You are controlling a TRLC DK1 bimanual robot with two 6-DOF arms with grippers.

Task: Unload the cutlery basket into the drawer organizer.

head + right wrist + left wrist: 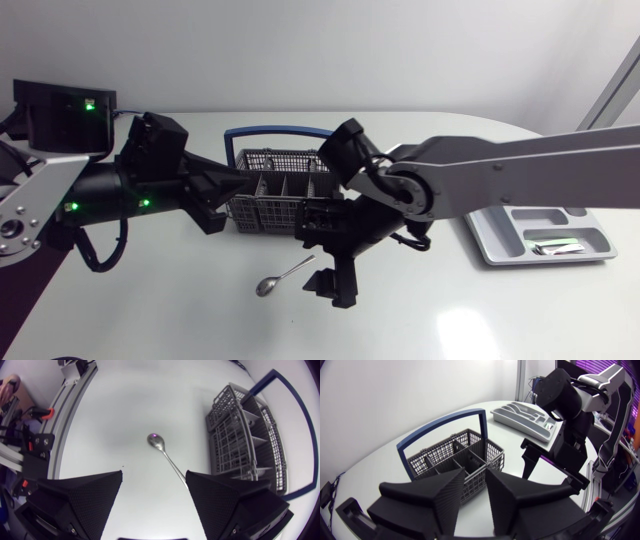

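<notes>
The grey wire cutlery basket with a blue handle stands mid-table; no cutlery shows inside it. My left gripper is at the basket's left side. In the left wrist view my left gripper has its fingers a little apart, with the basket's near corner just ahead of the gap and nothing held. A metal spoon lies on the table in front of the basket. My right gripper points down beside it. It stands wide open above the spoon, which lies ahead of the fingers.
The grey drawer organizer sits at the right of the table with some cutlery in one compartment. It lies beyond my right arm in the left wrist view. The basket is off to the side of the right gripper.
</notes>
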